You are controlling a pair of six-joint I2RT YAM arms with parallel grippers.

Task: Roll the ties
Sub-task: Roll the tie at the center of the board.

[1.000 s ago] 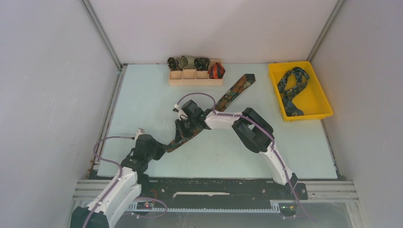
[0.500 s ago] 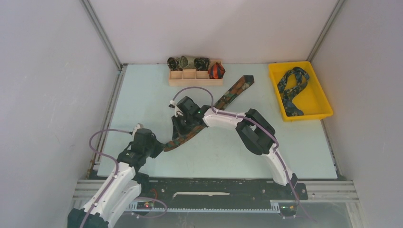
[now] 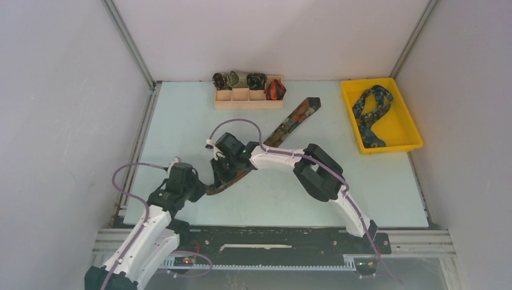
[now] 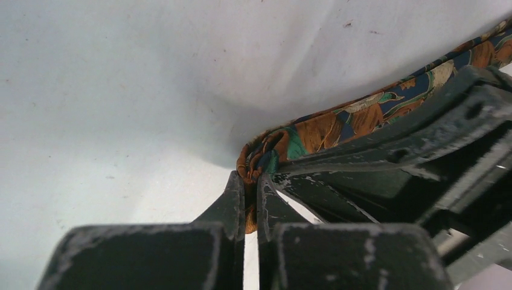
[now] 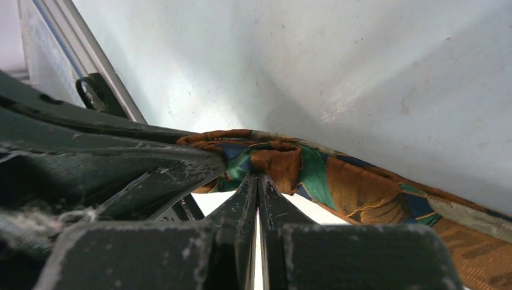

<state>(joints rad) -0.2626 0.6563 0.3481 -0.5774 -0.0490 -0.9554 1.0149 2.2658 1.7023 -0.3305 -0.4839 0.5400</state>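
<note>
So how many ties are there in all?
6. Four rolled ties sit in the wooden organizer at the back, one brown-orange tie lies stretched across the table, one navy tie is in the yellow bin. Others may be hidden.

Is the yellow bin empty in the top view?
No, a navy-and-teal tie lies looped inside the yellow bin.

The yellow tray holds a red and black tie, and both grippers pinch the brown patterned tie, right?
Not quite. The top external view shows the yellow tray holds a navy and teal-green tie; the red and black tie sits rolled in the wooden box. The rest holds: the left gripper and right gripper both pinch the brown patterned tie.
</note>
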